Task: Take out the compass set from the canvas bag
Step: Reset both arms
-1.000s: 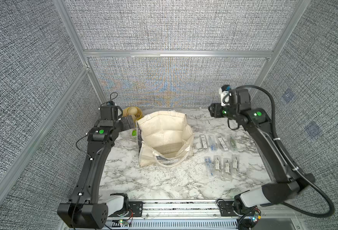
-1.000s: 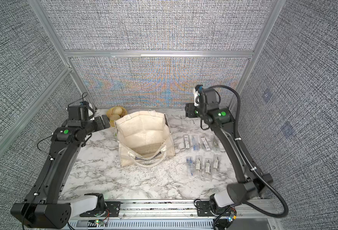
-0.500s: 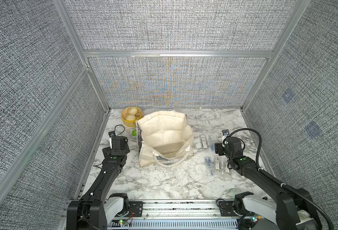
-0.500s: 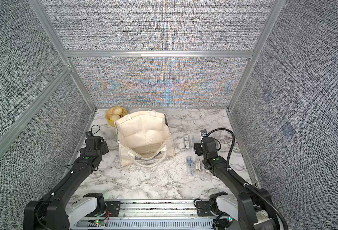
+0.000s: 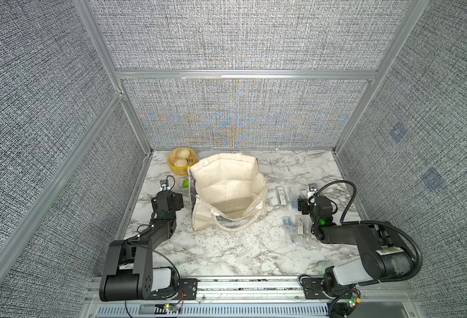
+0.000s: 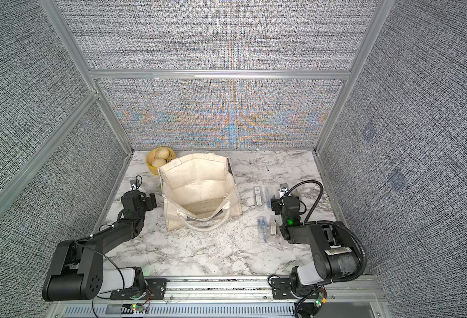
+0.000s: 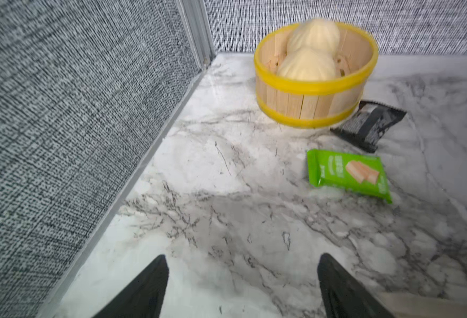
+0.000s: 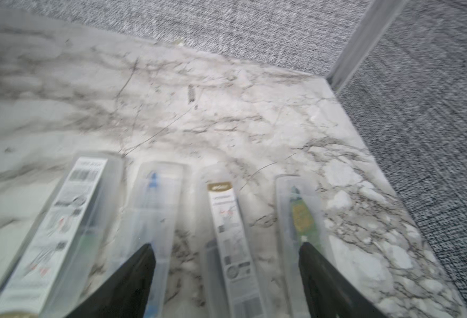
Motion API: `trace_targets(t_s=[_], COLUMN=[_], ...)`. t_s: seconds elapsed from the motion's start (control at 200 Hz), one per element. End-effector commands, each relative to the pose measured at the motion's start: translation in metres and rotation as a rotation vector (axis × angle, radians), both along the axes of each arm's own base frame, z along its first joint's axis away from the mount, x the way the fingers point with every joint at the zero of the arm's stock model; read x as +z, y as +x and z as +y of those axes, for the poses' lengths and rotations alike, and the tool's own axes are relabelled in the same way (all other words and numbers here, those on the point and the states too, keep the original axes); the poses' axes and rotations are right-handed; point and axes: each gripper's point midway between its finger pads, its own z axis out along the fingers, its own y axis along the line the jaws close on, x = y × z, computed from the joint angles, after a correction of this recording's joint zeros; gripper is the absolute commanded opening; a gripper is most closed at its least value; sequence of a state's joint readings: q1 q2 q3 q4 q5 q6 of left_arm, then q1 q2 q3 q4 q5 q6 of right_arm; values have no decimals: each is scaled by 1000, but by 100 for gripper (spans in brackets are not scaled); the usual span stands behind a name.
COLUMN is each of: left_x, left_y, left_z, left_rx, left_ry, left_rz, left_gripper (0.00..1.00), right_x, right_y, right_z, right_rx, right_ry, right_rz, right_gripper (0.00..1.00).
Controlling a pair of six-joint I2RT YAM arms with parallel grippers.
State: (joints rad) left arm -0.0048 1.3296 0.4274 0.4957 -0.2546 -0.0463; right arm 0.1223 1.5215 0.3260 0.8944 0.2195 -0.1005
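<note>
Beside the bag (image 5: 227, 176), on the right arm's side, compass sets (image 5: 281, 196) lie flat on the surface (image 5: 227, 253) in two rows, just clear of the canvas.

Bag: stands mid-surface, mouth open. Only cream lining shows inside and no case is visible, though the near wall hides part of the floor.

Right hand (image 8: 227, 246): low over one row of sets, jaws wide, nothing between them.

Left hand (image 7: 243, 275): on the bag's other side, jaws wide, empty.

Judgement: extraction looks finished or nearly so, and the step in hand is clearing away.

To do it well:
- Raise the right hand straight up before any sideways travel, so the fingertips do not sweep the light cases.
- Leave the jaws wide.
- Steer the left hand clear of the bag's wall and handles, since floppy canvas would drag.
- Check the hidden floor of the bag before calling it done.
</note>
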Motion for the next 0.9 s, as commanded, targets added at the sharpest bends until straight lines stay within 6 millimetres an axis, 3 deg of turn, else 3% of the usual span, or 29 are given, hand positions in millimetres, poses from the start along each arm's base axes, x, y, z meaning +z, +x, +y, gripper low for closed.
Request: trace_targets(t_s=[0.0,0.47,0.73,0.785,0.895], left_x=[18,16,20,27,9], left_y=[9,8,5,8,14], left_z=[-11,-29,-37,-44,-52], left_rx=[-71,-204,-253,-275,-326], left_ry=[-12,9,-22,-62,-61], left_rz=[-87,-62,-98,-174,-135], left_gripper=[85,84,85,86,82], right_x=[15,8,9,9,9], right_y=[12,18,19,19,20], right_z=[5,2,2,2,2], right_rx=[18,43,45,45,47], right_ry=[59,118,119,119,116], right_rz=[-62,-4,-6,-6,-3], right_gripper=[99,99,99,99,99])
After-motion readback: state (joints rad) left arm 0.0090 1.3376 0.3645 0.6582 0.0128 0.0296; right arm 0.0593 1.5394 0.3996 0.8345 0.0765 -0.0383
